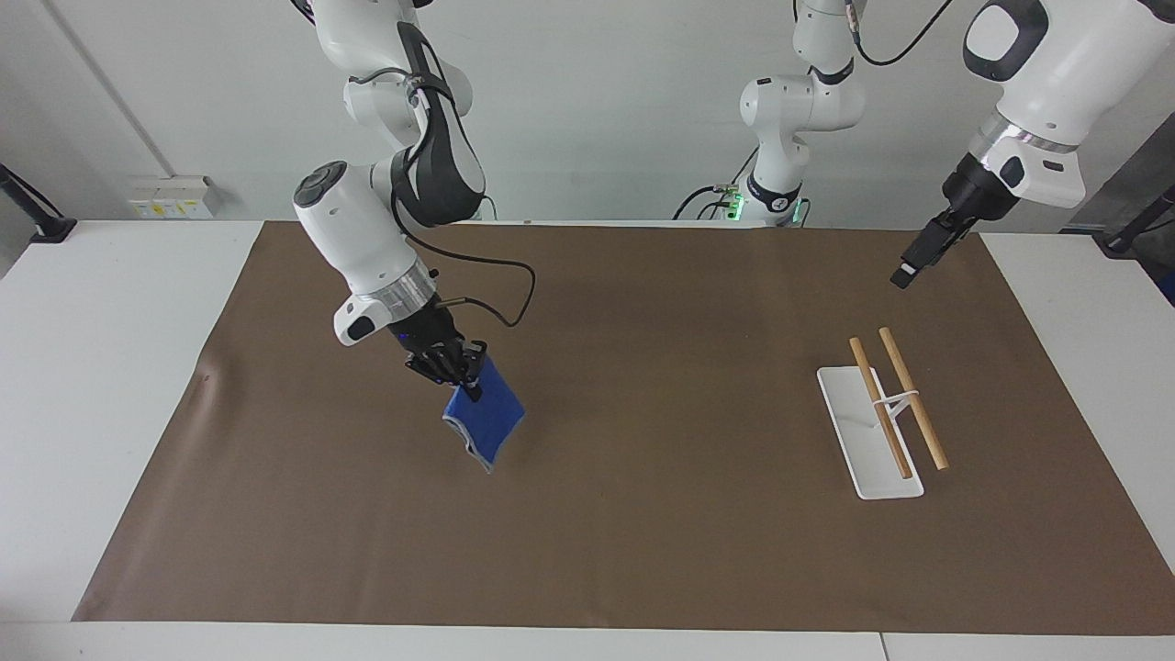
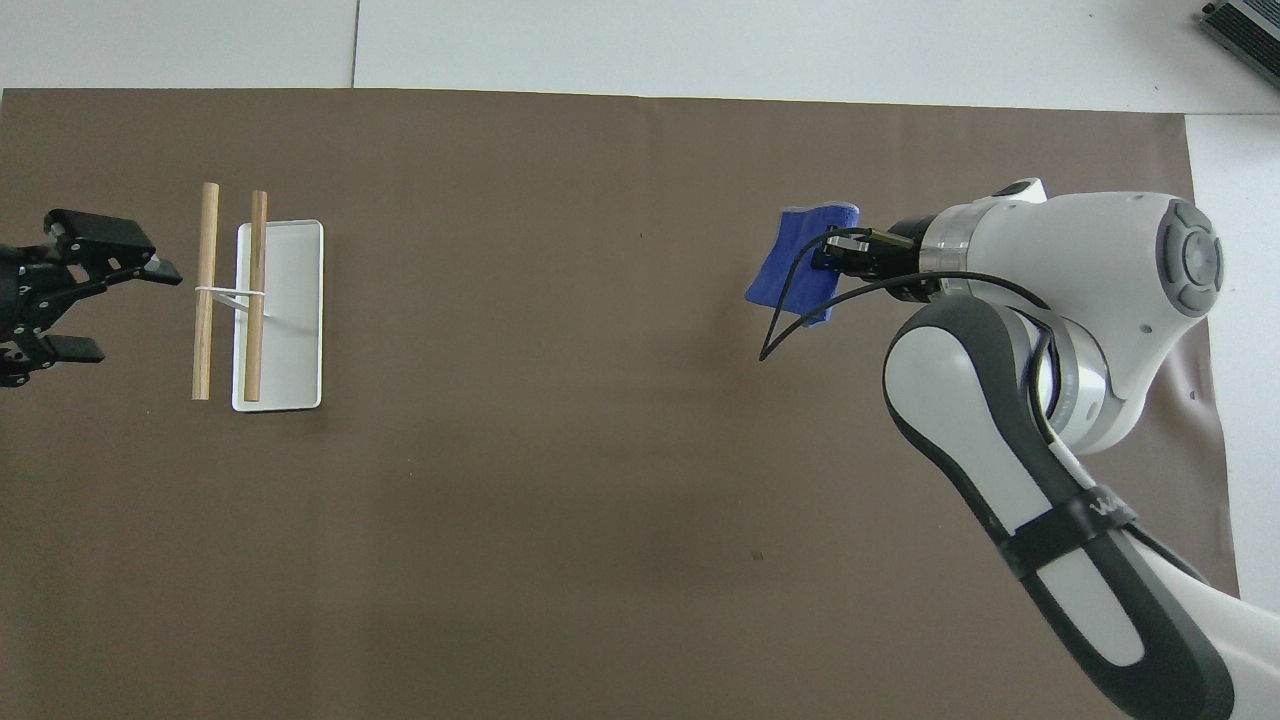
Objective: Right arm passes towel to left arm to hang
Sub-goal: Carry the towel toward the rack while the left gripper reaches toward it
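White wall at back, white table [image 1: 110, 386] overlaid with brown paper mat [image 1: 643, 551].

Right gripper [image 1: 464, 384] clamped tight on 1 corner of towel [image 1: 485, 418], lifted clear of the mat, over its right-arm half, short of the middle. Towel hanging loose and tilted below the fingers [image 2: 835, 258], blue, pale hem at the lower edge.

Left gripper [image 2: 95, 310] aloft with jaws spread wide and holding nothing, above the mat's edge at the left arm's end, beside rack [image 1: 881, 422].

Step judged: carry toward handover, pickup done, pass not yet begun. Next move likely calls for bringing both grippers together over mid-mat, presenting a free towel edge, left jaws closing before right release.

Rack: white base plate with 2 wooden rails [image 2: 207, 290] raised on it, near the left arm's end. Nothing else between the grippers on the mat. Possible snags: looping black cable [image 2: 800, 300] dangling across the towel; limp cloth swinging; rails close beneath the left gripper's path.
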